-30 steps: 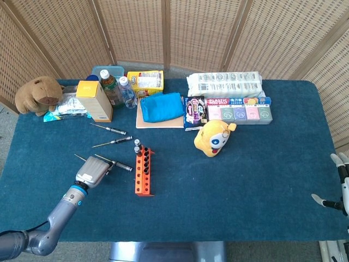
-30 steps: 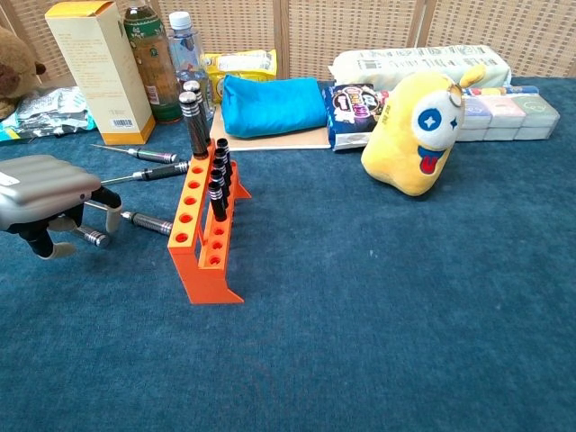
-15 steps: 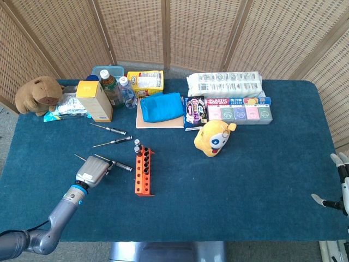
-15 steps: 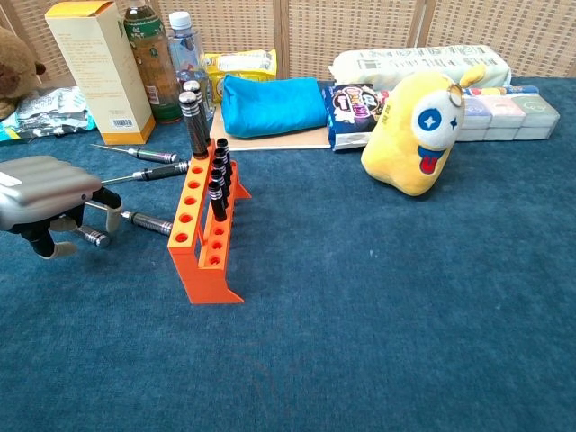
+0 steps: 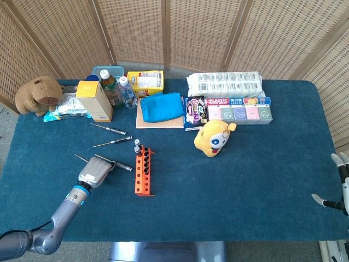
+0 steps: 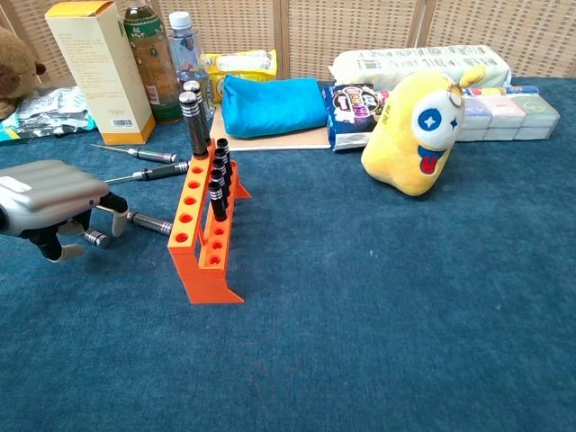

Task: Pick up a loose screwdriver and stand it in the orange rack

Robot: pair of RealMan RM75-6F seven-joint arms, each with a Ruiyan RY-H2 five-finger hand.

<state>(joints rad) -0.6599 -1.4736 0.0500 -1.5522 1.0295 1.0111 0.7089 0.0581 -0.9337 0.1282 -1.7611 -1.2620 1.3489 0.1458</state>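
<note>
**Left hand over the nearest loose screwdriver, shifted slightly toward the rack**

Left hand (image 5: 94, 172) is shown palm down over the near-left part of the blue table (image 5: 262, 180), its fingers (image 6: 106, 210) curled downward around the nearest loose screwdriver (image 5: 122, 166). Whether the tool is actually gripped cannot be told; its handle end is seen under the hand, between the fingers, and it appears to lie on the cloth. Compared with one second earlier, the hand is displaced a little to the right and nearer the camera, toward the rack; the screwdriver's handle end is hardly moved. Three further loose screwdrivers (image 5: 113, 142) (image 5: 109, 129) are left unchanged on the table beyond the hand. Several black-handled drivers are stood in the far holes of the rack, while the near holes are seen vacant. Right hand (image 5: 340, 185) is seen only in the head view at the far right edge, off the table, fingers spread and nothing held, its pose unaltered. Yellow plush toy (image 6: 416, 133) is placed right of the rack, well apart from it.
</note>
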